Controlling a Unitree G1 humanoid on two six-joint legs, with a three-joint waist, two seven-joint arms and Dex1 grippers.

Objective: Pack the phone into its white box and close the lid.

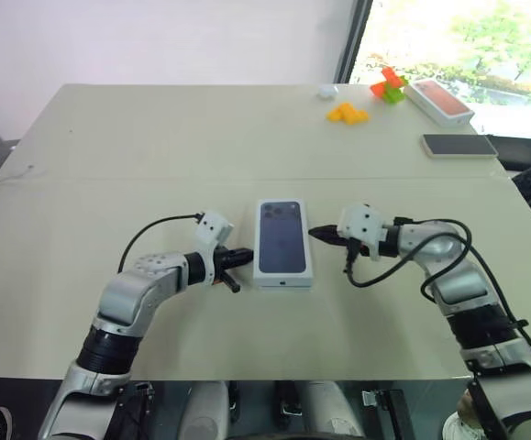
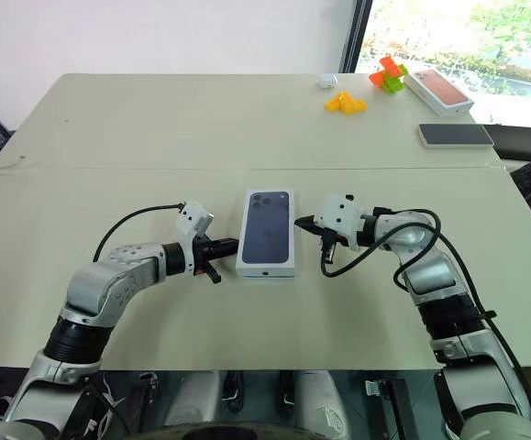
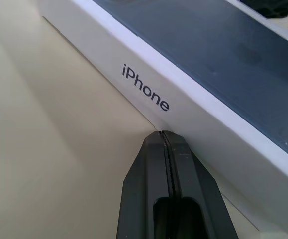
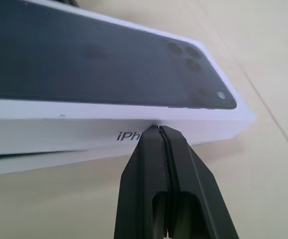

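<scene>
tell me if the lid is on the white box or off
On: the lid covers the box, though the right wrist view shows it not fully seated.

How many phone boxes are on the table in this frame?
2. The lid, printed with a dark blue phone, sits mid-table between the left gripper and right gripper. An orange-topped white box lies at the far right corner.

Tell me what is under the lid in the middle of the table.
The lid covers the spot. On the right wrist view a strip of the white box shows under its lower edge. Whether the phone lies inside cannot be seen; the lid hides it.
</scene>
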